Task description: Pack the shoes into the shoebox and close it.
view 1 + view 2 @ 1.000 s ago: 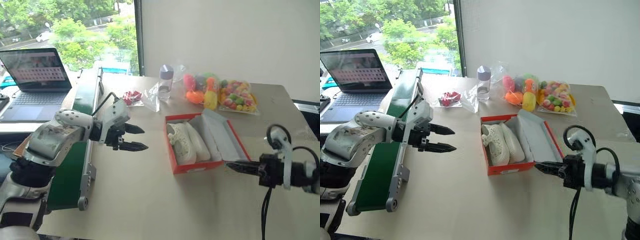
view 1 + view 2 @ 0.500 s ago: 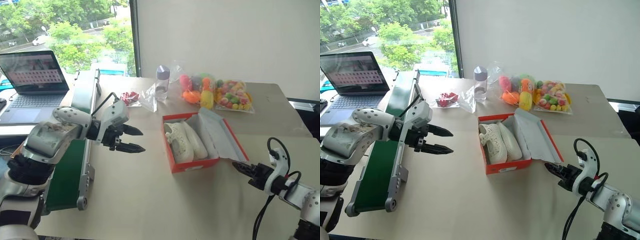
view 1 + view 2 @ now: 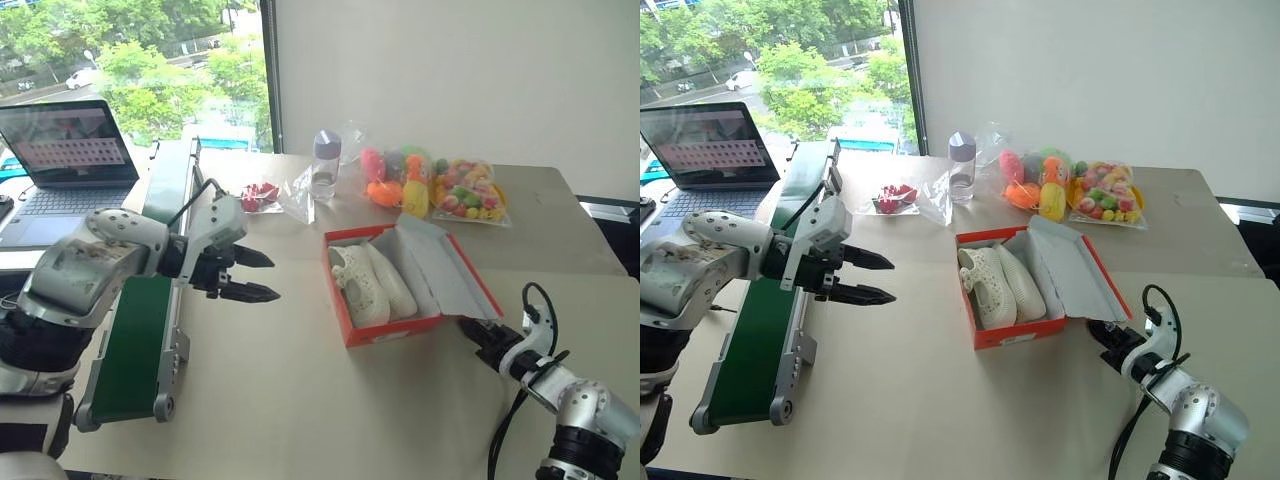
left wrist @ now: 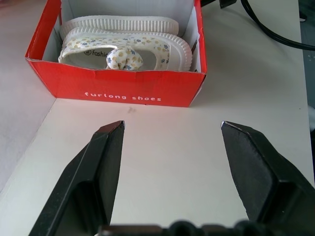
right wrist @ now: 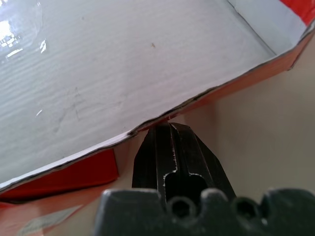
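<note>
We're keeping the right gripper [image 3: 1102,329] pinched together, empty, tip sitting just under the lid's [image 3: 1072,273] free edge. Lid is lying open to the right of the box [image 3: 1018,329], long axis near-to-far. Shoes [image 3: 1000,284] are inside. Left gripper [image 3: 872,279] is hanging apart, well left, farther off.

Far shoe [image 4: 120,22] mostly hidden behind near one in shoebox [image 4: 118,91]. Lid [image 5: 123,64] cut off by picture edges. Laptop [image 3: 65,160] cropped at left; screen content too small to read.
</note>
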You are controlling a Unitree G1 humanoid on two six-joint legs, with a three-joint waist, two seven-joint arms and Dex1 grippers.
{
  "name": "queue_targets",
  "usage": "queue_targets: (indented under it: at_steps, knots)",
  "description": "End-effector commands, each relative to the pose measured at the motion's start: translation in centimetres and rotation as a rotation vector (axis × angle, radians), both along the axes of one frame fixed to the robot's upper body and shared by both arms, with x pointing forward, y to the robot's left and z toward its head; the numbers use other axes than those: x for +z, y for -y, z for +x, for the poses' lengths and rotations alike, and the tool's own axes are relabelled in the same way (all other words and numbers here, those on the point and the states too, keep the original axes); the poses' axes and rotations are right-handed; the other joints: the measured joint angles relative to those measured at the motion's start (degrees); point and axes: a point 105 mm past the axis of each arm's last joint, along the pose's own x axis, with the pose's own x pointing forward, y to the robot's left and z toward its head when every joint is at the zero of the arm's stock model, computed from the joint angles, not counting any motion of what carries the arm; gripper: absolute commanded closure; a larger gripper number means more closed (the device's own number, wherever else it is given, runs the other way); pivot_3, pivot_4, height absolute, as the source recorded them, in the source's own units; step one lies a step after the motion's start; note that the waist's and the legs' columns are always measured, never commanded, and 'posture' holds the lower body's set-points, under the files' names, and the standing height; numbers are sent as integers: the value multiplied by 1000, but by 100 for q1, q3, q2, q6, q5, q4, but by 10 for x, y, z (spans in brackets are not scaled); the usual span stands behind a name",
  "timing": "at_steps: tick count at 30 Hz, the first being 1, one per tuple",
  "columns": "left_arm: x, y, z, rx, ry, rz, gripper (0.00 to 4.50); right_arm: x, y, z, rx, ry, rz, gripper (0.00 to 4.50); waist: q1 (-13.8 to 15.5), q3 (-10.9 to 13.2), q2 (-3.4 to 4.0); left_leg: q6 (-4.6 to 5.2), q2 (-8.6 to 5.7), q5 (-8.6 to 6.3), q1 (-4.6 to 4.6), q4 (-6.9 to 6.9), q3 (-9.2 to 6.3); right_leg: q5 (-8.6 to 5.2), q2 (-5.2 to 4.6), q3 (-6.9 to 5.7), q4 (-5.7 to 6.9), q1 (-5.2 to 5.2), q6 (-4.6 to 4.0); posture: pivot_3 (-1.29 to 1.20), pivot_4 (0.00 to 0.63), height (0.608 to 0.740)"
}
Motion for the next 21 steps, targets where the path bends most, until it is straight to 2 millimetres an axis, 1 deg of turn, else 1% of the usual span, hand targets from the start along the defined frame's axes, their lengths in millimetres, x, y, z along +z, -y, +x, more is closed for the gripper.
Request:
queue_targets:
  at_steps: [1, 2, 6, 7, 8, 10, 11, 12, 14, 16, 19, 21]
  knots:
    - [11, 0, -3, -10, 43, -2, 1166, 52, 15, 9, -100, 302, 88, 4451, -3, 4, 7, 0, 0, 0, 0, 0, 1, 1, -1, 2, 1, 0, 2, 0, 150, 740]
    - [11, 0, -3, -10, 43, -2, 1166, 66, 14, 10, -98, 378, 124, 4451, -9, 5, 8, 0, 0, 0, 0, -1, 1, 2, 0, 3, 1, -1, 3, 0, 150, 740]
    - [12, 0, -3, -11, 42, -1, 1166, 102, 9, 7, -53, 530, 204, 4451, -40, 6, 10, 1, 0, 0, 0, -3, 1, 7, 0, 4, 1, -1, 9, 0, 150, 740]
    - [12, -1, -4, -10, 41, 0, 1166, 113, 4, 6, -10, 553, 197, 4451, -44, 6, 10, 0, 2, 0, 1, -3, 0, 9, 1, 3, 1, 1, 13, 0, 150, 740]
    - [12, -2, -4, -8, 40, 2, 1166, 128, -5, 4, 58, 586, 198, 4451, -46, 7, 11, 0, 2, 0, 1, -4, 0, 10, 1, 2, 1, 0, 14, 0, 150, 740]
    - [12, -3, -5, -2, 39, 4, 1166, 152, -28, -2, 211, 633, 211, 4451, -56, 18, 29, 1, 1, 0, 0, -5, 0, 9, -1, 3, 2, -1, 13, 0, 150, 740]
    - [12, -3, -5, -1, 38, 4, 1166, 158, -38, -5, 276, 634, 208, 4451, -68, 20, 33, 1, 1, 0, 1, -5, 2, 9, -2, 5, 2, -1, 13, 0, 150, 740]
    - [12, -3, -6, 0, 38, 3, 1166, 160, -44, -7, 311, 629, 205, 4451, -83, 21, 33, 1, 1, 0, 1, -5, 2, 10, -1, 7, 3, -1, 13, 0, 150, 740]
    - [11, -4, -6, 4, 38, 4, 1166, 166, -65, -13, 442, 618, 168, 4451, -96, 21, 33, 0, 4, 0, 5, -5, 0, 9, 3, 4, 3, 3, 13, 0, 150, 740]
    - [11, -4, -7, 10, 37, 4, 1166, 176, -82, -15, 542, 636, 149, 4451, -100, 21, 33, 0, 4, 0, 7, -5, 0, 6, 3, 5, 5, 3, 8, 0, 150, 740]
    - [11, -6, -8, 25, 37, 0, 1166, 193, -102, -7, 647, 657, 113, 4451, -115, 25, 37, 0, 1, 1, 6, -2, 4, 6, 0, 9, 5, 1, 4, 0, 150, 740]
    - [11, -7, -9, 32, 35, -1, 1166, 194, -112, 0, 688, 639, 79, 4451, -113, 25, 37, 2, 0, 2, 6, 2, 7, 9, 0, 14, 3, 1, 4, 0, 150, 740]
